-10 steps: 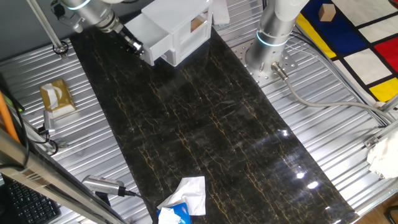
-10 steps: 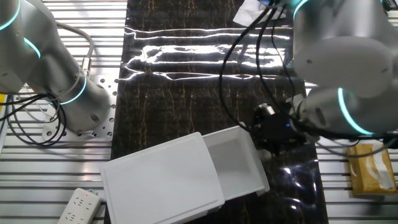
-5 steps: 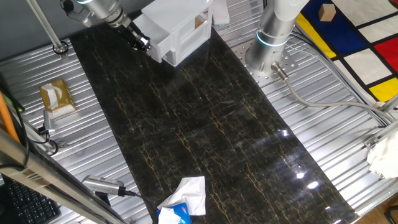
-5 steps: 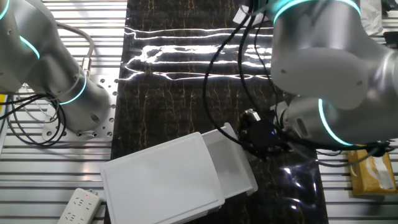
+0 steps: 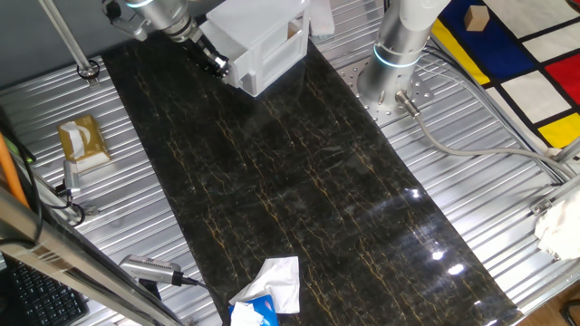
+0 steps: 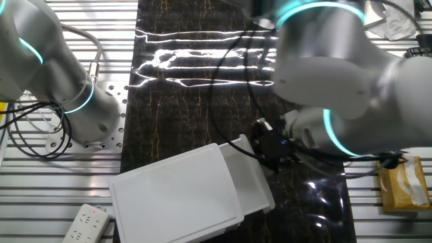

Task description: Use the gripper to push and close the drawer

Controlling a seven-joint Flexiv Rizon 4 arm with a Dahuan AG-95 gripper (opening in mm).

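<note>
The small white cabinet (image 5: 265,41) stands at the far end of the black marbled mat; in the other fixed view it shows as a flat white top (image 6: 175,196). Its drawer (image 6: 251,182) sticks out only a short way on the left side. My black gripper (image 5: 213,62) presses against the drawer's flat front (image 5: 232,65); it also shows in the other fixed view (image 6: 268,145), touching the drawer front. The fingers look close together with nothing between them, but I cannot tell for sure.
The upright silver arm base (image 5: 399,50) stands right of the cabinet. A crumpled white-and-blue wrapper (image 5: 267,294) lies at the mat's near edge. A tan box (image 5: 82,142) sits on the left ribbed table. A white power strip (image 6: 84,223) lies beside the cabinet.
My gripper has moved toward the cabinet, pushing the drawer in. The drawer sticks out slightly less than a second ago.
</note>
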